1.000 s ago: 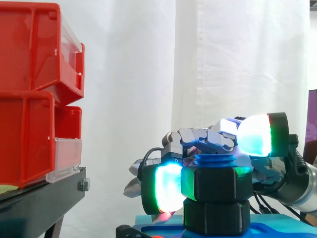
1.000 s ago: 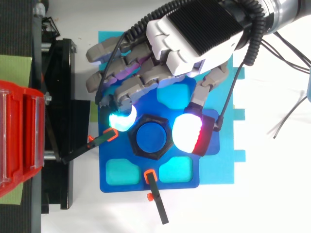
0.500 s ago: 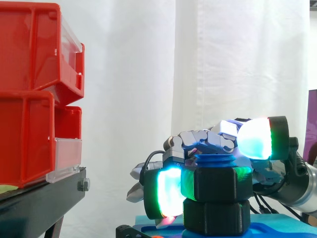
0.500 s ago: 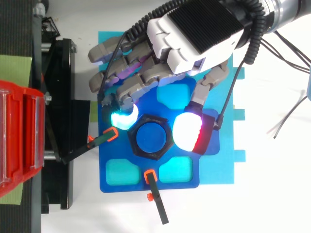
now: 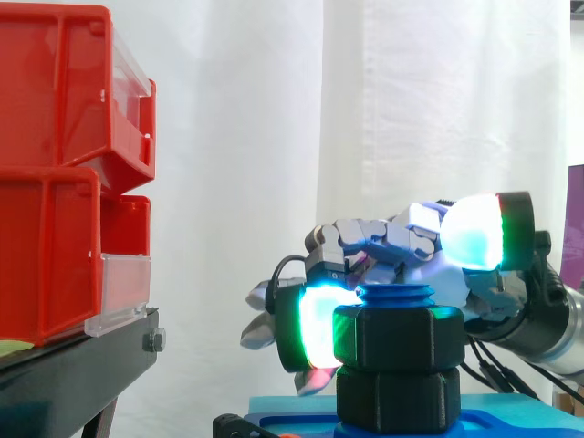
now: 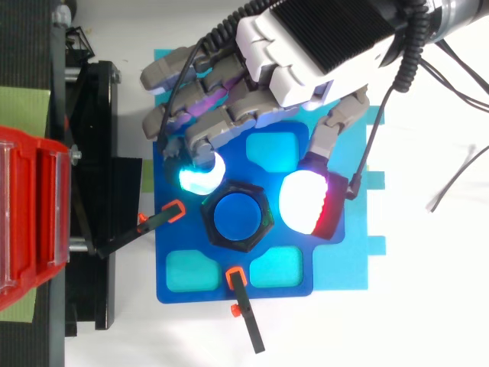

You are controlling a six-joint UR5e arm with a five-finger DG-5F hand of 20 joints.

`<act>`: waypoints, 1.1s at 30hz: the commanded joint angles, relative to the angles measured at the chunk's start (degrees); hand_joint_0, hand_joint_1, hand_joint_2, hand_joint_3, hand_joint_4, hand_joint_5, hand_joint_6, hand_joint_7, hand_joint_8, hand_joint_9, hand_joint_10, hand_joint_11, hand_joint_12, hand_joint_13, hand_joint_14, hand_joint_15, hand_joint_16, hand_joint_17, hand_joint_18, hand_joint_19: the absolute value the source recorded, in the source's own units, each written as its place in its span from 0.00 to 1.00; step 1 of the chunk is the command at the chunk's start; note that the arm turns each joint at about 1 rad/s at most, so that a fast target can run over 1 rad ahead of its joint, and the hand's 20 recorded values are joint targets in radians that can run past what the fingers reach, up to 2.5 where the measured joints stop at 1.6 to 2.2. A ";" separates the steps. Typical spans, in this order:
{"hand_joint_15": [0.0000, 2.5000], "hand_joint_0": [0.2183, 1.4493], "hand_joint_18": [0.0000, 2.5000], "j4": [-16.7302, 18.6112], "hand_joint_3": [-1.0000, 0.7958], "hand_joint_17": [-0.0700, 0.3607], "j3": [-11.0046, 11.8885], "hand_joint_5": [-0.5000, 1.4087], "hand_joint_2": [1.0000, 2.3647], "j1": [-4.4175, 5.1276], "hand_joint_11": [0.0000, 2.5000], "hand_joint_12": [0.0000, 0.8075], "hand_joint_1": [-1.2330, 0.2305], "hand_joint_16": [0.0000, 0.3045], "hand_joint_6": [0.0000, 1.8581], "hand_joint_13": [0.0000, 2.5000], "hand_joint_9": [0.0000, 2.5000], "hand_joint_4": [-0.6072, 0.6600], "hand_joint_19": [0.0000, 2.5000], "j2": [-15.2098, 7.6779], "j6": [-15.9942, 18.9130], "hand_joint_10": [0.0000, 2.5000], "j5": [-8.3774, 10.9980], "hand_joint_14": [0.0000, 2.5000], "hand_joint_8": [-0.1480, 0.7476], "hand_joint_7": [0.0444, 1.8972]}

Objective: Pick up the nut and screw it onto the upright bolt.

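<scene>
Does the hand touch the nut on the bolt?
Cannot tell. In the top view the hand reaches a corner of the nut with no plain gap or contact; the side view overlaps them.

The arm (image 6: 458,11) enters from the top view's upper right. Its wrist (image 5: 558,327) sits low at the side view's right edge. The hand (image 6: 321,42) faces palm down — fingers (image 6: 200,174) loosely bent toward the left, one pad glowing cyan, and the thumb (image 6: 306,202) spread apart from them, its pad white edged with red.
</scene>
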 commanded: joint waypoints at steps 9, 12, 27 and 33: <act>0.00 0.20 0.10 -3.90 0.28 0.36 -0.02 0.20 0.00 -1.74 0.00 0.38 0.77 0.12 0.27 0.19 0.30 0.65 0.00 3.73 -2.05 0.00 -3.42 0.00 0.43 0.40; 0.00 0.20 0.09 -3.90 0.28 0.36 -0.02 0.19 0.00 -2.54 0.00 0.38 0.77 0.12 0.27 0.18 0.29 0.64 0.00 4.25 -3.10 0.00 -4.39 0.00 0.42 0.36; 0.00 0.20 0.03 -18.67 0.28 0.36 -20.41 0.18 0.00 -3.68 0.00 0.39 0.75 0.12 0.27 0.13 0.26 0.63 0.00 24.38 -26.57 0.00 1.50 0.00 0.41 0.35; 0.00 0.21 0.02 -18.58 0.28 0.36 -30.70 0.18 0.00 -2.71 0.00 0.39 0.72 0.12 0.27 0.12 0.25 0.63 0.00 31.76 -28.24 0.00 9.06 0.00 0.41 0.34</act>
